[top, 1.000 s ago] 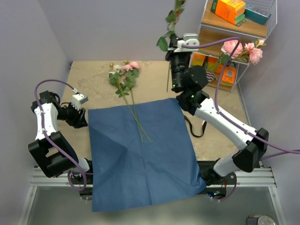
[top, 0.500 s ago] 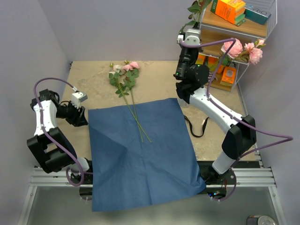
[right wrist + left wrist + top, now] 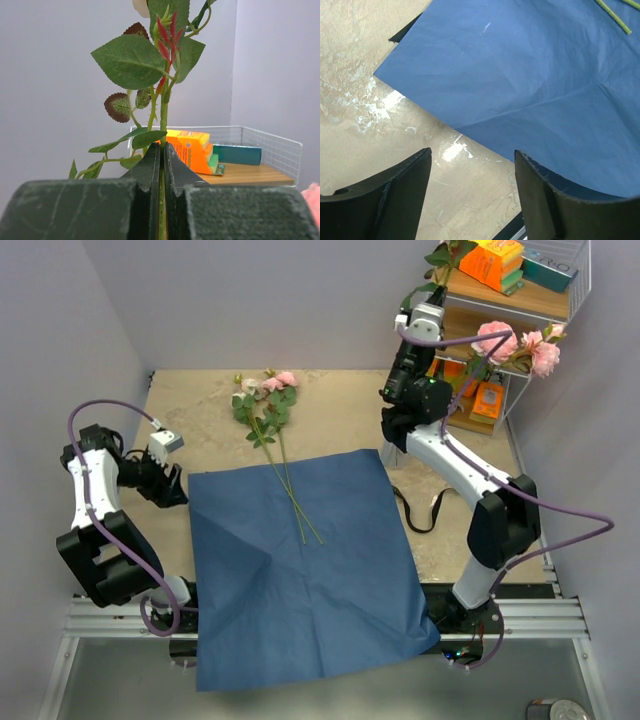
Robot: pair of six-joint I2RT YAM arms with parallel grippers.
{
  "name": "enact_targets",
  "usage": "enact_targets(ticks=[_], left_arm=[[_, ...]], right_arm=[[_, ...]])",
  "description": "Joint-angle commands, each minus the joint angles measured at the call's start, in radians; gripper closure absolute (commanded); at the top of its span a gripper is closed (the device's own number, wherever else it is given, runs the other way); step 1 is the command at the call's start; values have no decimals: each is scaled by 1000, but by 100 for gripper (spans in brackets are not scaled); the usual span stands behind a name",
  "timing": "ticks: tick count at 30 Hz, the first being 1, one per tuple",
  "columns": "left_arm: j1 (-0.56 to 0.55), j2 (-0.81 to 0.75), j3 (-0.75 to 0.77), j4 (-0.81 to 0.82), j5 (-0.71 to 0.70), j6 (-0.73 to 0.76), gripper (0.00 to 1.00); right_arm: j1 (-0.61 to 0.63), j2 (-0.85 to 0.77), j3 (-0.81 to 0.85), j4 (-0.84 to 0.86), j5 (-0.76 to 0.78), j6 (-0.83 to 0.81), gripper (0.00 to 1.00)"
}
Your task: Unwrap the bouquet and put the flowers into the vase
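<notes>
rose (image 3: 163, 115) bloom cut off at top edge, lower stem hidden inside right gripper (image 3: 161, 150), paper (image 3: 535, 75) cropped right

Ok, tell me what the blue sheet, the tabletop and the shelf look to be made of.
Blue sheet: thin matte paper, judging by its sharp fold creases.
Tabletop: beige stone-like finish with white blotches; it may be laminate, the look leaves that open.
Shelf: a light wooden board set inside a white wire frame, probably coated metal.
</notes>
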Motion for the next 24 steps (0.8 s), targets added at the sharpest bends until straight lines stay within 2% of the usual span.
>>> enact_targets(ticks=[1, 7, 8, 9, 18, 24], left_arm=[[15, -3, 49, -27, 32, 11, 19], [18, -7, 69, -38, 33, 2, 13], [18, -7, 71, -36, 36, 3, 3], [19, -7, 71, -41, 36, 2, 1], [22, -10, 82, -43, 42, -1, 1], [24, -9, 92, -44, 61, -11, 1]], right_arm=[[-3, 47, 1, 92, 1, -3, 100], [-1, 98, -8, 138, 14, -40, 100], [-3, 104, -12, 147, 16, -41, 100], [-1, 107, -19, 147, 21, -41, 100], [14, 81, -72, 135, 125, -50, 100], [65, 14, -212, 190, 229, -66, 79]])
